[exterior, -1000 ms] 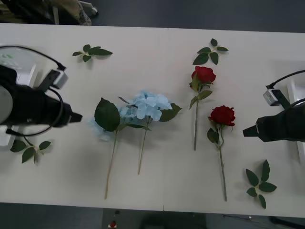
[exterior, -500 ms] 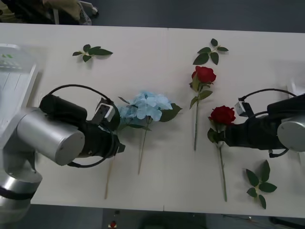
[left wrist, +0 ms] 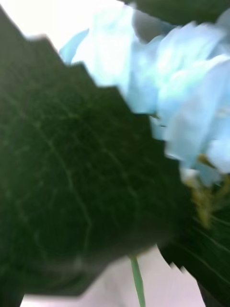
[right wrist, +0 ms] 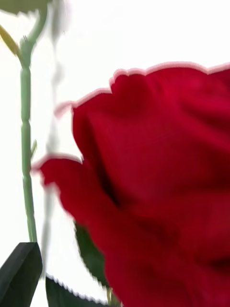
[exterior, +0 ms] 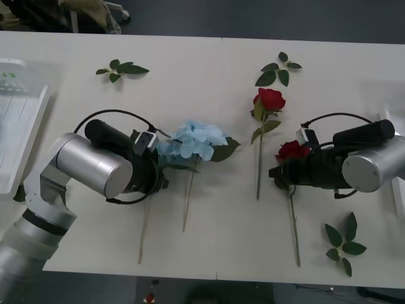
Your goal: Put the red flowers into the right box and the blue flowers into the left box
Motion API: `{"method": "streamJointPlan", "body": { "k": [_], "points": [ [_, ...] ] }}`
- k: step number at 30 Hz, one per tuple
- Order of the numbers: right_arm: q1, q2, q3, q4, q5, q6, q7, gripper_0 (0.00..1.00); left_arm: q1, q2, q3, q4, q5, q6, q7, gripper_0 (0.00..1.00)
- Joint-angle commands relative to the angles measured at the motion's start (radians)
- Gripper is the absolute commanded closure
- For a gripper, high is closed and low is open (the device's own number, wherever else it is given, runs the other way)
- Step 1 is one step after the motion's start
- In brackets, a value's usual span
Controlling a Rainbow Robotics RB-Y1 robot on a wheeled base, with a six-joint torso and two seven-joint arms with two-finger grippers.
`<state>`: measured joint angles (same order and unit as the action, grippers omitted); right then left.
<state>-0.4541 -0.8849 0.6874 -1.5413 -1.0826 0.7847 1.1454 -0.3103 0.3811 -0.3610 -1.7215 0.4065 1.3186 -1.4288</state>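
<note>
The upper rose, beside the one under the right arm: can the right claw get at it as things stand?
Probably yes. The upper rose lies alone on bare table, with nothing on it. The right claw is at the lower rose close by.

Left arm hides blue flowers' (exterior: 193, 140) left side; wrist views blurred

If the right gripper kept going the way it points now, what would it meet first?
Probably the nearer red rose: the right gripper points at it from close range, and its bloom looms directly ahead in the wrist view. Depth is unclear.
</note>
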Motion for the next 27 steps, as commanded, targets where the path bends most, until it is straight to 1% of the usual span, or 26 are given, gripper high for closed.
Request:
{"method": "streamJointPlan", "body": {
  "k": [1, 2, 3, 4, 5, 6, 7, 10, 15, 17, 20, 21, 23, 24, 25, 27],
  "points": [
    [-0.032, 0.041, 0.044, 0.079, 0.012, -0.047, -0.018, 0.58, -0.065, 0.021, -0.016, 0.083, 0.009, -0.039, 0.008, 0.18],
    [-0.035, 0.046, 0.044, 0.089, 0.012, -0.045, -0.018, 0.91, -0.078, 0.019, -0.026, 0.105, 0.008, -0.048, 0.01, 0.32],
    [-0.035, 0.047, 0.044, 0.093, 0.012, -0.047, -0.016, 1.0, -0.082, 0.019, -0.03, 0.114, 0.006, -0.051, 0.011, 0.42],
    [-0.037, 0.049, 0.046, 0.096, 0.012, -0.047, -0.013, 1.0, -0.09, 0.019, -0.036, 0.125, 0.006, -0.056, 0.015, 0.56],
    [-0.038, 0.049, 0.046, 0.098, 0.013, -0.047, -0.012, 1.0, -0.095, 0.019, -0.041, 0.137, 0.003, -0.059, 0.015, 0.72],
    [-0.038, 0.047, 0.046, 0.098, 0.013, -0.047, -0.01, 1.0, -0.096, 0.019, -0.041, 0.146, 0.002, -0.061, 0.016, 0.86],
    [-0.04, 0.047, 0.046, 0.098, 0.013, -0.047, -0.009, 1.0, -0.096, 0.019, -0.041, 0.152, 0.003, -0.062, 0.015, 0.93],
    [-0.04, 0.046, 0.044, 0.098, 0.015, -0.047, -0.004, 1.0, -0.096, 0.021, -0.041, 0.161, 0.003, -0.065, 0.011, 0.99],
    [-0.038, 0.023, 0.041, 0.078, 0.009, -0.047, 0.004, 1.0, -0.096, 0.039, -0.041, 0.137, -0.005, -0.062, 0.01, 1.0],
    [-0.034, 0.0, 0.035, 0.049, -0.003, -0.045, 0.007, 1.0, -0.093, 0.078, -0.038, 0.086, 0.003, -0.038, 0.008, 1.0],
    [-0.003, -0.058, 0.007, -0.036, -0.016, -0.044, 0.007, 1.0, -0.082, 0.167, -0.03, -0.03, 0.025, 0.039, 0.008, 1.0],
    [0.029, -0.094, -0.029, -0.097, -0.026, -0.035, 0.001, 1.0, -0.072, 0.209, -0.009, -0.095, 0.051, 0.085, 0.01, 1.0],
    [0.071, -0.121, -0.095, -0.161, -0.054, -0.007, -0.001, 1.0, -0.058, 0.257, 0.028, -0.171, 0.081, 0.146, 0.008, 1.0],
    [0.121, -0.14, -0.186, -0.227, -0.097, 0.028, -0.007, 1.0, -0.042, 0.302, 0.077, -0.251, 0.106, 0.212, -0.001, 1.0],
    [0.141, -0.146, -0.227, -0.253, -0.111, 0.048, -0.01, 1.0, -0.036, 0.318, 0.099, -0.282, 0.112, 0.243, -0.015, 1.0],
    [0.195, -0.152, -0.375, -0.315, -0.149, 0.131, -0.018, 1.0, -0.026, 0.366, 0.163, -0.363, 0.11, 0.344, -0.081, 1.0]
  ]
}}
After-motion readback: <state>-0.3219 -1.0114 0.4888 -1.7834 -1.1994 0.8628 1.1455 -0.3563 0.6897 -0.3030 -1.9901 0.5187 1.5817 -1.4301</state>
